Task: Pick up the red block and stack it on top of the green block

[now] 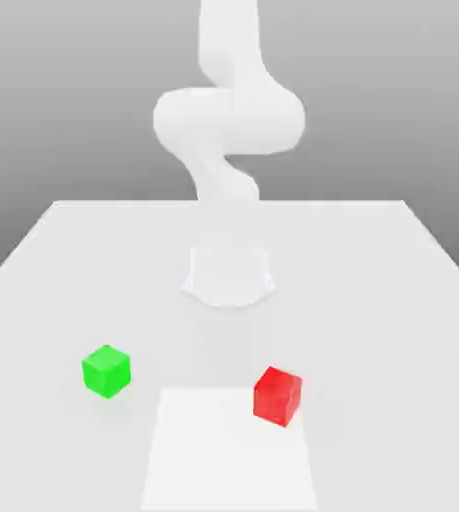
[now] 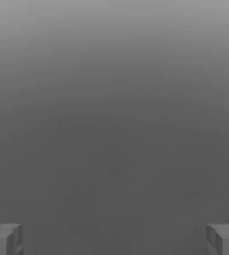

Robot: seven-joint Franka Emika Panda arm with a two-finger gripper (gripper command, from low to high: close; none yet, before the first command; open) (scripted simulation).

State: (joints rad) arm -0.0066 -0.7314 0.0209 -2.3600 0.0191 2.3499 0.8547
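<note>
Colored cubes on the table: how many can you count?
2. The red block sits at the white patch's edge, toward the exterior view's right; the green block is on the left.

The smooth white robot arm is presenting rounded, bulging housings at 12 o'clock in the exterior view. Its white base is flaring at the foot. Grey, block-shaped fingers are displaying angular edges and stepped faces.
</note>
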